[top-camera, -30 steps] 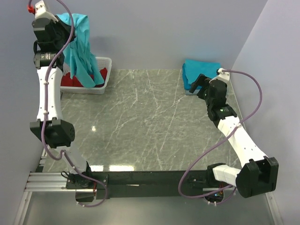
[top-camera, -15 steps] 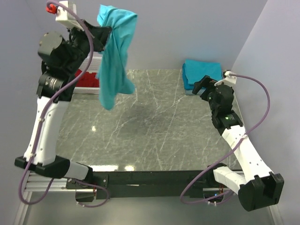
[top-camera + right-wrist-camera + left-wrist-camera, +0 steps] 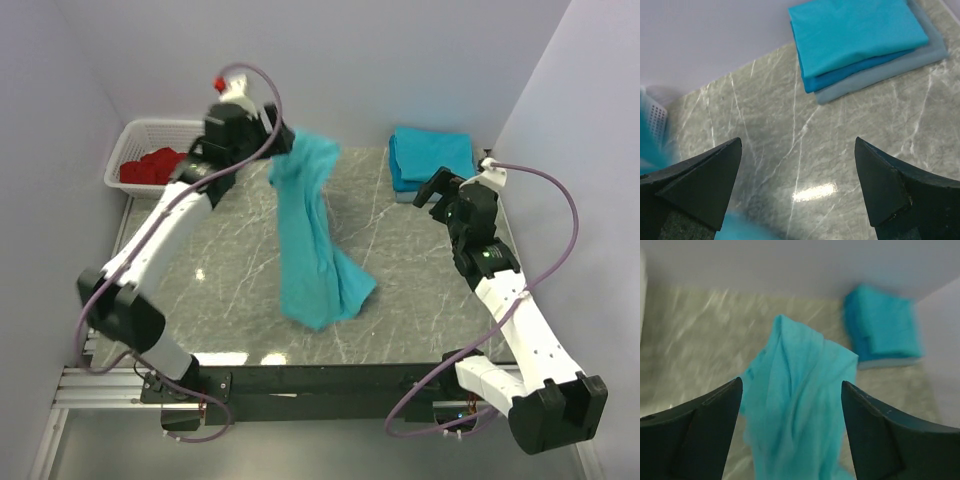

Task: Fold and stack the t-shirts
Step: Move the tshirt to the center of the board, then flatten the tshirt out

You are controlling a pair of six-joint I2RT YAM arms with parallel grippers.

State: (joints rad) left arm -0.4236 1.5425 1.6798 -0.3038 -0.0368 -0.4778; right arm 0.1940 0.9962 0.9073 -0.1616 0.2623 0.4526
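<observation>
A loose turquoise t-shirt [image 3: 310, 240] hangs in a long column over the middle of the table, its lower end bunched on the marble near the front. My left gripper [image 3: 275, 140] is high at its top end, open; in the left wrist view the t-shirt [image 3: 800, 390] drapes beyond the gap between the wide-apart fingers [image 3: 700, 430], not pinched. A stack of folded turquoise t-shirts [image 3: 430, 155] lies at the back right corner. My right gripper [image 3: 435, 190] hovers just in front of that stack [image 3: 855, 30], open and empty.
A white basket [image 3: 150, 135] holding red cloth [image 3: 150, 165] stands at the back left. A grey folded piece [image 3: 890, 65] lies under the turquoise stack. Walls close in behind and on both sides of the marble table [image 3: 230, 280].
My left arm swung the t-shirt from above the basket to the table's middle, and its jaws went from shut to open. The shirt's lower end now rests on the table. My right arm barely moved.
</observation>
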